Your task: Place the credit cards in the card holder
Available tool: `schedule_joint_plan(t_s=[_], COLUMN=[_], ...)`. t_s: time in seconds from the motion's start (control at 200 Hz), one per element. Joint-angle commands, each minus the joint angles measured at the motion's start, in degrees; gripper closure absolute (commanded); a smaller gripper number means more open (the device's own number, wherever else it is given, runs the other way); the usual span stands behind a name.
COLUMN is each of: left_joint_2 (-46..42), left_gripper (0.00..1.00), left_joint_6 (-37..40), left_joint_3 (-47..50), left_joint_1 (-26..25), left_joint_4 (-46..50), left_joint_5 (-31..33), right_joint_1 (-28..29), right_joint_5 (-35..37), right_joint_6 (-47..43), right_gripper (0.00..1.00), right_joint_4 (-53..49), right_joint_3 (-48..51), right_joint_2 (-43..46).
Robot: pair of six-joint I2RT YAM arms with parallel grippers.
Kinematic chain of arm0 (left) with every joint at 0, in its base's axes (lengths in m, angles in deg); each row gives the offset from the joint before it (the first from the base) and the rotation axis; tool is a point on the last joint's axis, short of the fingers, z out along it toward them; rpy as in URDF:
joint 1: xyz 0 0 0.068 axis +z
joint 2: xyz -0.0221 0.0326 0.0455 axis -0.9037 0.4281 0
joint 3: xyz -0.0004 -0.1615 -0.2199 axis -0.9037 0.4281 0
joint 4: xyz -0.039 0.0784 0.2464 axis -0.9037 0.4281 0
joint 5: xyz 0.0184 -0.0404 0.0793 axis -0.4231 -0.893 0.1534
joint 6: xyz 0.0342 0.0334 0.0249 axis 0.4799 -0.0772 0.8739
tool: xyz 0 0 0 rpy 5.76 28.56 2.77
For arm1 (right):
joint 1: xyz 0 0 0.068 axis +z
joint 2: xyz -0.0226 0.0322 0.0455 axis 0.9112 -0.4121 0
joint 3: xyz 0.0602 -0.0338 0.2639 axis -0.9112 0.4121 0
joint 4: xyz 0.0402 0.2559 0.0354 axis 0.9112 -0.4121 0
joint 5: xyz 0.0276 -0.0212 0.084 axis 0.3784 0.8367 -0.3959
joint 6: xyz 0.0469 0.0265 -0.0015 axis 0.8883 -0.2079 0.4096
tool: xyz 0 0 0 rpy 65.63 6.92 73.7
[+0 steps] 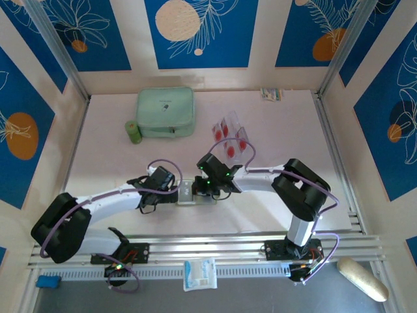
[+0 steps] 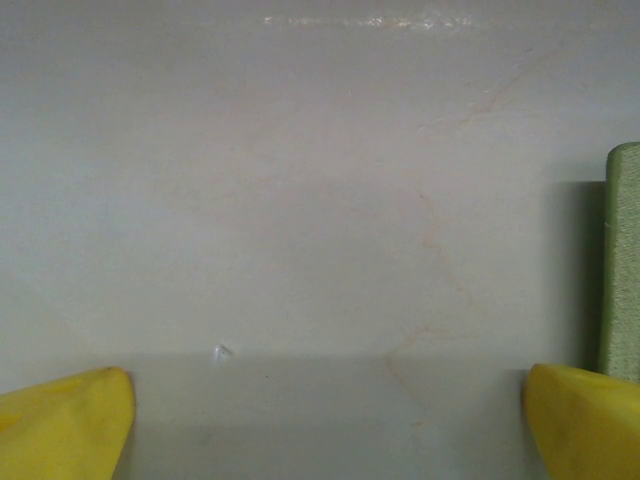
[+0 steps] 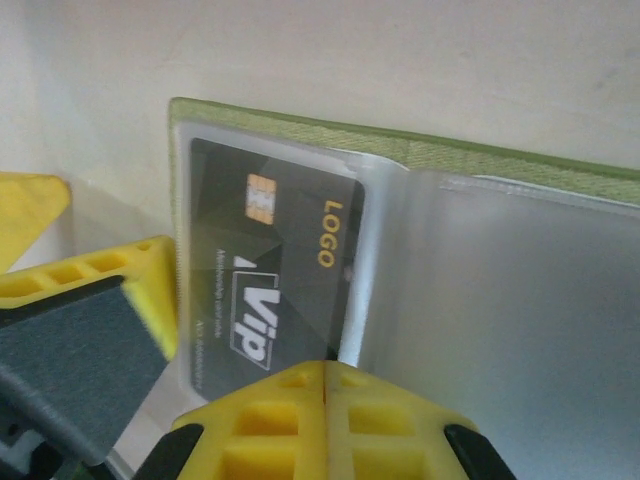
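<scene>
Pretty sure this is a robotics lab test cell, not anybody's home or office. The white worktop [image 1: 117,163] is boxed in by bare aluminium posts [image 1: 58,55] and wall panels [image 1: 195,32] printed with blue leaf-and-orange-dot patterns (more of a backdrop than real decor). The left arm [image 1: 104,205] and the right arm [image 1: 303,189] are bolted to a slotted aluminium rail [image 1: 215,246] along the near edge, and purple cables [image 1: 159,161] loop loose off them, nothing tidied away. Even the black card [image 3: 270,290] looks like a dummy, printed with just "LOGO", "Vip" and some small text.
</scene>
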Motion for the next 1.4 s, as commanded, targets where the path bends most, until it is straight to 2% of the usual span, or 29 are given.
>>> schedule_joint_plan(t_s=[0.0,0.505,0.815,1.07,1.395], left_joint_2=[0.7,0.0,-4.6,-7.0,-3.7], left_gripper=[0.00,0.00,0.00,0.00,0.00], left_joint_6=[-0.8,-0.9,-0.6,-0.4,-1.3], left_joint_3=[1.0,1.1,-2.0,-5.7,-6.0], left_joint_1=[0.5,0.5,0.5,0.5,0.5], left_joint_4=[-0.9,-0.8,2.5,3.8,1.2], left_joint_5=[-0.8,-1.0,-1.6,-4.3,-7.2], right_joint_1=[0.7,1.6,1.6,1.5,1.6], right_joint_5=[-0.2,-0.9,-1.4,-1.9,-2.5], right_joint_6=[0.2,0.6,1.0,1.5,2.4], right_gripper=[0.98,0.99,0.98,0.94,0.88], right_joint_4=[-0.3,-0.4,-0.1,0.2,0.8], right_joint_3=[-1.6,-3.6,-3.6,-3.5,-3.2], right_joint_2=[-1.7,-3.9,-3.7,-3.6,-3.0])
